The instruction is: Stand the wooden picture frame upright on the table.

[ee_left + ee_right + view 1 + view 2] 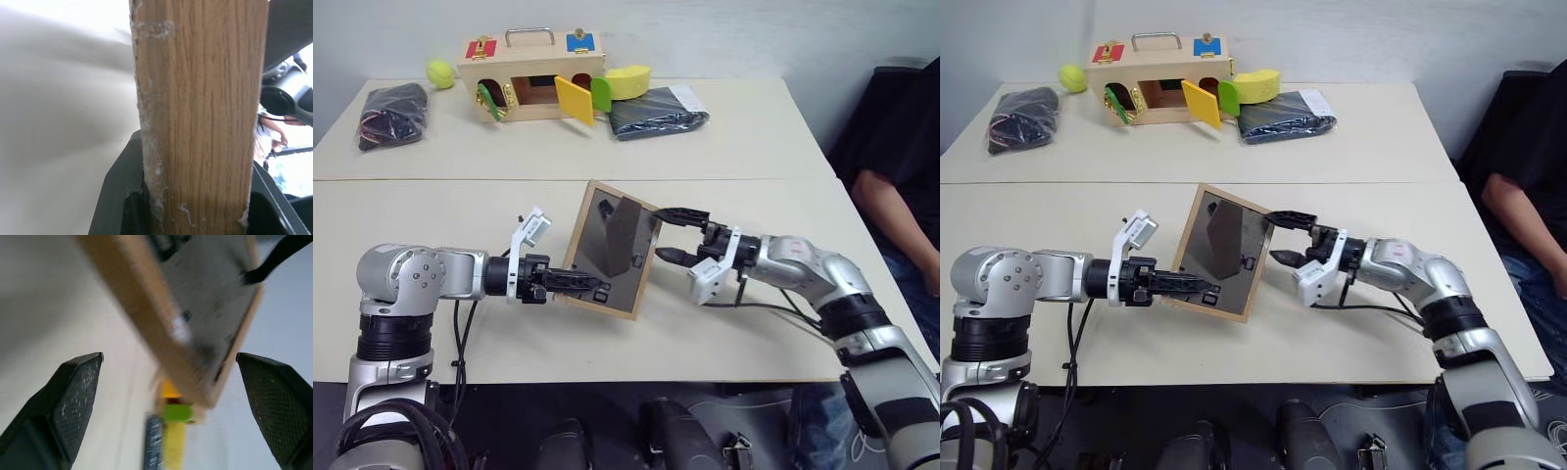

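The wooden picture frame [612,250] stands tilted above the near half of the table [489,211], its dark grey back panel and folded-out stand facing me. My left gripper [590,285] is shut on the frame's lower left edge; the left wrist view shows the light wood edge [200,117] clamped between the black fingers. My right gripper [668,235] is open beside the frame's right edge, one finger above and one below the corner, not closed on it. In the right wrist view the frame [195,328] lies between the wide-apart fingers [73,396].
At the back stand a wooden box with a handle and coloured flaps [533,83], a yellow-green ball [439,73], a black bag [393,115], a yellow sponge [628,80] and a dark packet [658,113]. A seated person [901,186] is at the right table edge.
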`<state>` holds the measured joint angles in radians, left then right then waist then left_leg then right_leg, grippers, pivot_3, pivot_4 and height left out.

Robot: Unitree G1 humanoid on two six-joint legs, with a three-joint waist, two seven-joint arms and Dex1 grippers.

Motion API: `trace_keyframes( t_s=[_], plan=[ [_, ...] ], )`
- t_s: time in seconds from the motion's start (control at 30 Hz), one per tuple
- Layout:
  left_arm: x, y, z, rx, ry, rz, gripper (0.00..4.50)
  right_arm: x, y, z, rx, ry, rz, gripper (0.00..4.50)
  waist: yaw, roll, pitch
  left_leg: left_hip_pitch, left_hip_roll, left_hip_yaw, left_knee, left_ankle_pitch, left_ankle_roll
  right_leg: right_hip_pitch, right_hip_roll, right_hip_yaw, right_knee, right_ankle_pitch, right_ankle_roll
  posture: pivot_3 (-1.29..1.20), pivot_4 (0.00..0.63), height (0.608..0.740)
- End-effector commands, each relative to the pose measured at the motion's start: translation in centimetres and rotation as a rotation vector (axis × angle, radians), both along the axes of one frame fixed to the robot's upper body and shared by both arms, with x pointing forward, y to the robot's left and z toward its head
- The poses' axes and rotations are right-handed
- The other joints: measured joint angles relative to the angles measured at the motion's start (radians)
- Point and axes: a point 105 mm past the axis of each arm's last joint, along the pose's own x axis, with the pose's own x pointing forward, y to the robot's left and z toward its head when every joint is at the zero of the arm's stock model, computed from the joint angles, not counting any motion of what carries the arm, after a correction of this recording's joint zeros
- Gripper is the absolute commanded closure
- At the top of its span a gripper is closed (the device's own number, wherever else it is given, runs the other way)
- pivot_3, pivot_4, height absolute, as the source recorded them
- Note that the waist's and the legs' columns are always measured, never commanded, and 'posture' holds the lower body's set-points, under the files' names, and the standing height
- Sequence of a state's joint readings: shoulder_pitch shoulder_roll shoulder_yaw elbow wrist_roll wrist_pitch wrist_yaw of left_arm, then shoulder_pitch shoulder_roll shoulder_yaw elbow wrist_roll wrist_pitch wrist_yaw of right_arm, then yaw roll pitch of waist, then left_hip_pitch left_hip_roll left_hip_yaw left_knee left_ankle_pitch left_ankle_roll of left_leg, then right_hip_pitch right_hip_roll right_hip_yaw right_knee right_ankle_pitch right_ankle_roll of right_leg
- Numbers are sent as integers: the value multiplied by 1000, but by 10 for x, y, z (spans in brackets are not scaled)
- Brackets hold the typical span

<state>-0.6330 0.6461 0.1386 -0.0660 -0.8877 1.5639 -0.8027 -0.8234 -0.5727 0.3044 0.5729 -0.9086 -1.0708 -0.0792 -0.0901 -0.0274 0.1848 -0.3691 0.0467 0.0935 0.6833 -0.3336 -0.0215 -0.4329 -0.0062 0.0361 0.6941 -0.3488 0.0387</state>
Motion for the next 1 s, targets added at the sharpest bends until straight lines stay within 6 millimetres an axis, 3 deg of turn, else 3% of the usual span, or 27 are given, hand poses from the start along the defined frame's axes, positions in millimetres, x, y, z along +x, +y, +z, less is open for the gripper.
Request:
trace_keyframes(
  t_s=[0.03,0.27,0.3,0.4,0.47,0.6,0.7,0.77,0.83,0.87,0.93,1.0],
  plan=[
    [-3,-1,17,-29,-71,-33,3258,-1,9,19,81,-117,59,386,2,0,0,0,0,0,0,0,0,0,0,0,1,0,0,0,150,740],
    [1,9,25,-67,-66,23,3258,-6,23,14,91,-183,143,2433,3,0,0,-1,0,0,0,0,-1,-1,0,0,1,0,-1,0,150,740],
    [1,12,25,-61,-67,33,2541,-7,24,14,93,-191,152,2590,2,0,0,0,0,0,0,0,-1,-1,0,0,1,0,-1,0,150,740],
    [-3,24,28,-44,-72,65,1674,-5,27,16,93,-199,157,3170,-2,0,0,1,0,0,0,1,-1,-1,0,0,2,0,-1,0,150,740],
    [-9,40,33,-17,-91,105,1090,-1,28,18,93,-191,148,3256,-16,0,0,0,0,0,-1,1,-1,-2,1,1,2,0,-1,0,150,740],
    [-32,80,64,24,-237,201,0,3,25,20,74,-148,146,3256,-27,-1,1,-1,0,0,-2,1,-2,-4,1,1,3,-1,-2,0,150,740],
    [-55,95,87,48,-387,233,0,3,21,14,48,-49,160,3256,-27,-2,1,-1,0,0,-2,1,-2,-4,1,1,3,-1,-2,0,150,740],
    [-73,89,94,90,-516,200,0,15,20,3,152,258,68,3256,-26,-4,1,-1,0,0,-2,1,-2,-3,0,1,2,-1,-2,0,150,740],
    [-83,82,90,148,-601,181,0,30,17,6,417,778,11,3256,-21,-7,1,8,1,-2,-3,1,-1,8,1,-1,-1,-1,-2,0,150,740],
    [-85,80,87,167,-626,182,0,23,19,8,474,1008,92,3256,-17,-6,3,10,2,-4,-4,1,-1,12,1,-2,-3,-1,-2,0,150,740],
    [-85,77,79,180,-644,184,0,5,23,15,471,1274,239,3256,-5,-1,6,13,1,-6,-3,-1,1,17,-1,-4,-3,0,-1,0,150,740],
    [-86,75,72,179,-644,184,0,-11,26,19,440,1442,343,3256,7,0,6,13,0,-7,-2,-2,3,18,-2,-6,-4,0,0,0,150,740]
  ],
)
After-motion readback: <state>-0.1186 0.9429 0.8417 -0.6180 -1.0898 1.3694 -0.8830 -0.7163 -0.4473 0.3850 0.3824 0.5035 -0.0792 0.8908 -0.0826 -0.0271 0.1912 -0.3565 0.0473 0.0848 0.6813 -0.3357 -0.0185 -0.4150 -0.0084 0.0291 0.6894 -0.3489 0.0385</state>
